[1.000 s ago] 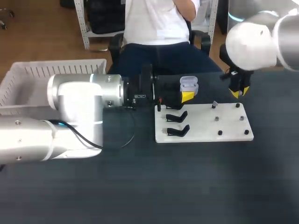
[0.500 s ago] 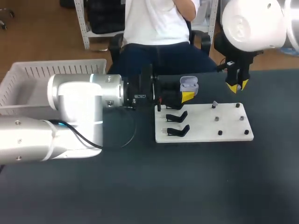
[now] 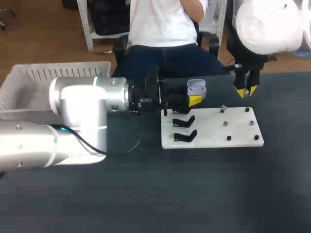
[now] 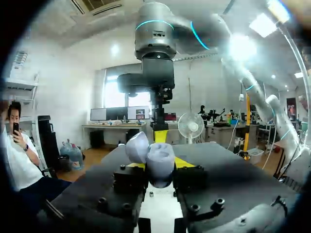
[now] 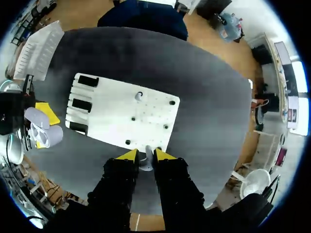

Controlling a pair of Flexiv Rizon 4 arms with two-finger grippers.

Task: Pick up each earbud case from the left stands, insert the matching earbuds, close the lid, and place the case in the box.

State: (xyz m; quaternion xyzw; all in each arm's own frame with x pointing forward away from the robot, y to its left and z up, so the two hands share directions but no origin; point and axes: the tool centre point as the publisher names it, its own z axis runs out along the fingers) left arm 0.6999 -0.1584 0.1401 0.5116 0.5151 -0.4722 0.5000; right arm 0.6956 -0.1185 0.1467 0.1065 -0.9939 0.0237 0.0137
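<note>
Both right jaws are clenched on a small pale earbud [image 5: 146, 161], pinched from two sides between the yellow tips. Its longer side seems to run along the fingers, down toward the counter [image 3: 146, 194], though it is too small to read surely. Over the last second the right arm [image 3: 265, 29] has lifted off the far right corner of the white board [image 3: 214, 131] and drawn slightly toward the middle, with only a small settling in the last half second. I judge that the earbud is clear of its peg and that the carry across to the case comes next. The left jaws have not shifted: they stay clamped, one on each side, on the open earbud case [image 4: 161, 162], held in the air just past the board's far edge, near the black stands [image 3: 184, 128]. The case's mouth faces upward, and its lid [image 4: 137, 145] is tipped up and back toward the counter's far side. The rounded body gives no sure long axis. Bare-looking pegs [image 3: 227, 124] dot the board's right half, and the white box [image 3: 29, 80] sits well apart at the far left.
</note>
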